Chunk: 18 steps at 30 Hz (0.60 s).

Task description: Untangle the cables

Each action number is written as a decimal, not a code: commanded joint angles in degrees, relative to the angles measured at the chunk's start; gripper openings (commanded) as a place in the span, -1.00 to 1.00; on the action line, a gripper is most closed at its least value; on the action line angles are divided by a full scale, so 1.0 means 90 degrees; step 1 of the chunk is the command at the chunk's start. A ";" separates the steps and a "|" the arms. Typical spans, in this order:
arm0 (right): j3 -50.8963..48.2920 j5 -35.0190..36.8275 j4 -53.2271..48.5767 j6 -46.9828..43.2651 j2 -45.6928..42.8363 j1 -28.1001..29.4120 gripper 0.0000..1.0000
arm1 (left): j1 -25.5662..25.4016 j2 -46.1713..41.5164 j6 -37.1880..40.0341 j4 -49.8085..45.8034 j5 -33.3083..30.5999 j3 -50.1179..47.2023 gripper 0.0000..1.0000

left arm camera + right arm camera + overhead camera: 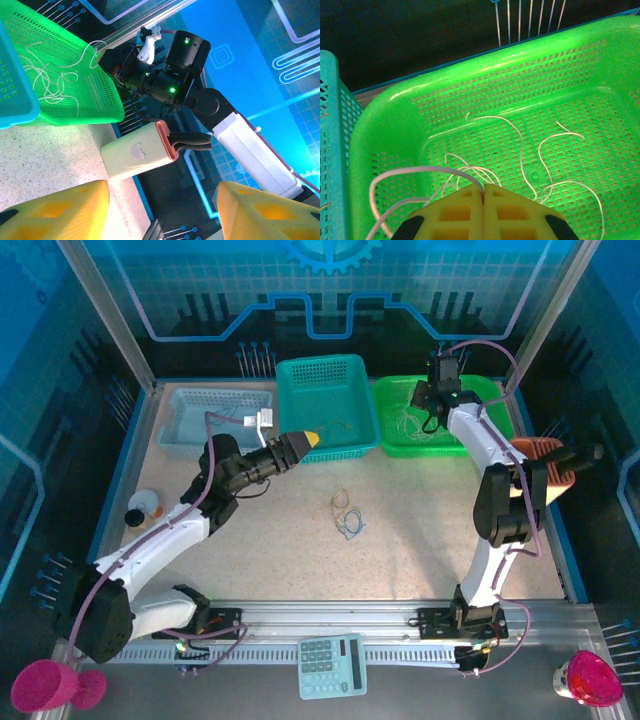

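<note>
Top external: the tangle of cables (346, 516) sits mid-table (430, 530), a short clump stretched roughly near-to-far. Left end effector (311, 440) is the closer one, jaws wide and empty, at the teal basket (325, 390) front rim. The tangle lies nearward and slightly right of it. Farther back, right end effector (483, 189) is pinched on a white cable (420, 168) over the green basket (545, 75), with loose strands inside.

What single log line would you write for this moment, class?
left fingers: open, empty | right fingers: shut on white cable over green basket | tangle: on table
</note>
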 commanded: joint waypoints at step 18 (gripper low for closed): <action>-0.0469 -0.0897 -0.0568 0.0105 -0.1306 0.0186 0.46 | 0.0054 -0.0267 0.0611 -0.0806 -0.0495 -0.0124 0.36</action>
